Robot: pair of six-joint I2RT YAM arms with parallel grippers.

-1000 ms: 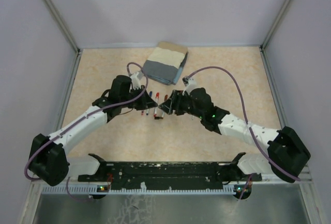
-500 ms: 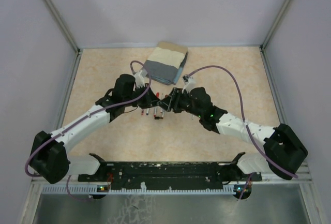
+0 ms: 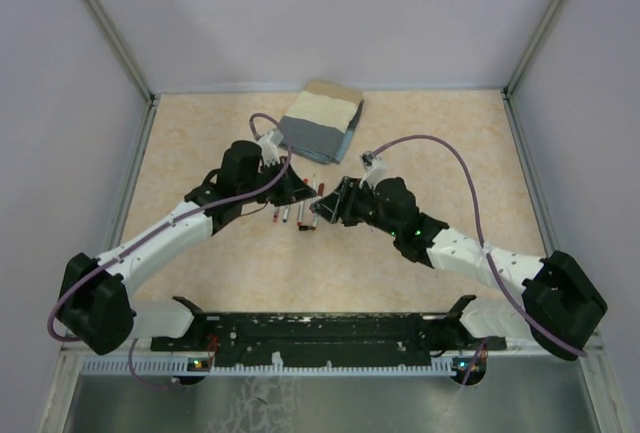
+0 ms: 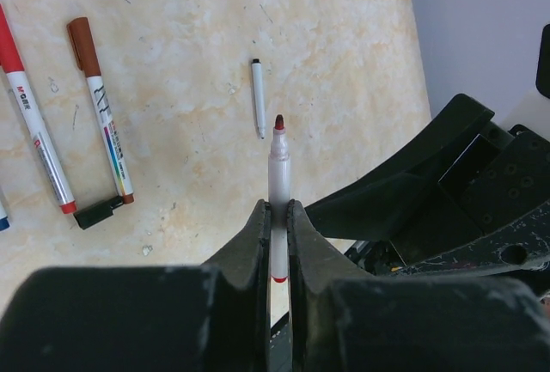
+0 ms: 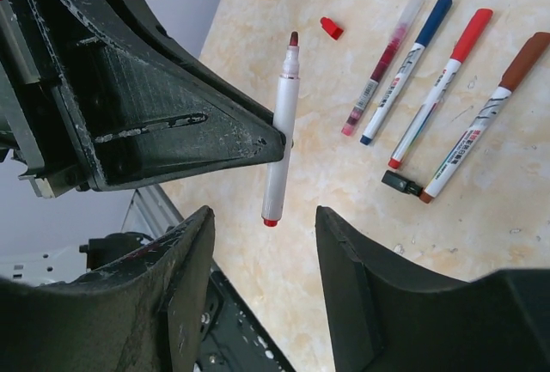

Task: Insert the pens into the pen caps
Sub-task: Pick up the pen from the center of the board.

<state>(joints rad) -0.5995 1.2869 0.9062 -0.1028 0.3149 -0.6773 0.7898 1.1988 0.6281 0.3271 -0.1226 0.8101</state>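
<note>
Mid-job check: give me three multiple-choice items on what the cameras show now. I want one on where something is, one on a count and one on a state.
1. Where is the loose red cap?
A. lying on the table
B. fitted on the held pen
C. fitted on a pen in the row of pens

2. How many pens make up that row in the right wrist view?
A. two
B. four
C. seven

3. The left gripper is:
A. open and empty
B. shut on a capped pen
C. shut on an uncapped pen

Answers:
1. A, the cap lies by itself on the table beside the row.
2. B, four barrels lie side by side.
3. C, the fingers pinch the barrel and the red tip is bare.
</note>
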